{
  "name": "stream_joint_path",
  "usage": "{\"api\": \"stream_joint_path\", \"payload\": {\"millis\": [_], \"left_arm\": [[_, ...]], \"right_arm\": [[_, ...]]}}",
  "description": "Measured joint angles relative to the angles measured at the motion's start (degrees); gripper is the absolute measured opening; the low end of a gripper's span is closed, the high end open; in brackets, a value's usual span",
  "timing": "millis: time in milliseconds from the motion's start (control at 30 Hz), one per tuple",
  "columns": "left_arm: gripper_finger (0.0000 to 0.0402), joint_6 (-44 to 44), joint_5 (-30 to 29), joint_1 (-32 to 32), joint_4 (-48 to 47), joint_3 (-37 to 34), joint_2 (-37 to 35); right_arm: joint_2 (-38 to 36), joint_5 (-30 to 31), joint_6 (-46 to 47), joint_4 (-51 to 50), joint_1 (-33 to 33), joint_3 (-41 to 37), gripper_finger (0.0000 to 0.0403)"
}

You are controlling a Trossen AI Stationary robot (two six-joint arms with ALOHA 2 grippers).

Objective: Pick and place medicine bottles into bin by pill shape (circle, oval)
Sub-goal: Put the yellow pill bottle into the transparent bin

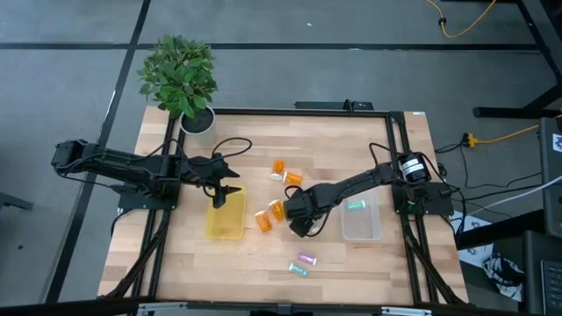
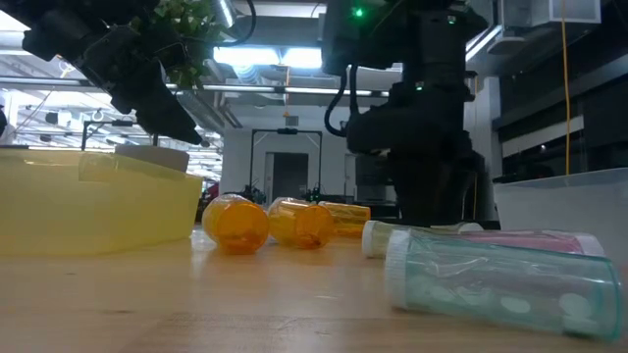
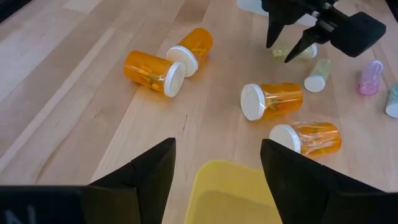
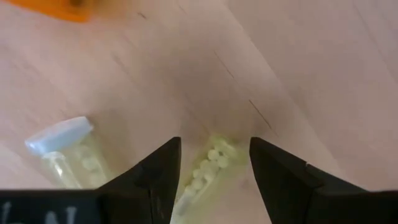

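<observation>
My right gripper [image 1: 303,226] is open and low over the table's middle, its fingers pointing down on either side of a small yellow-tinted vial [image 4: 208,165] that lies on the wood. A second yellow vial [image 4: 65,152] lies beside it. My left gripper [image 1: 224,189] is open and empty above the far end of the yellow bin [image 1: 226,219]. Several orange bottles with white caps [image 3: 155,68] [image 3: 273,99] lie on their sides between the bins. The clear bin [image 1: 362,224] holds a green vial [image 1: 356,205]. A purple vial [image 1: 306,260] and a green vial [image 1: 299,270] lie nearer the front edge. My right gripper's open fingers [image 4: 155,174] come from above and stand across the yellow vial's pill-filled body [image 4: 211,158], which lies flat on the table. I cannot tell whether they touch it.
A potted plant [image 1: 180,75] stands at the table's far left corner. Bare wood lies along the near edge and on the far right. In the low view the green vial [image 2: 500,275] and the purple vial [image 2: 549,240] lie close in front.
</observation>
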Motion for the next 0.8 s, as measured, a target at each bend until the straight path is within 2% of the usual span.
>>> {"api": "stream_joint_path", "payload": {"millis": [233,600,800], "left_arm": [[0.0229,0.0,0.0,0.0,0.0,0.0,0.0],[0.0229,0.0,0.0,0.0,0.0,0.0,0.0],[0.0229,0.0,0.0,0.0,0.0,0.0,0.0]], "right_arm": [[0.0,-0.4,-8.1,5.1,-0.1,0.0,0.0194],[0.0,-1.1,-0.8,-2.8,-0.1,0.0,0.0194],[0.0,-2.5,0.5,-2.7,-0.1,0.0,0.0188]]}}
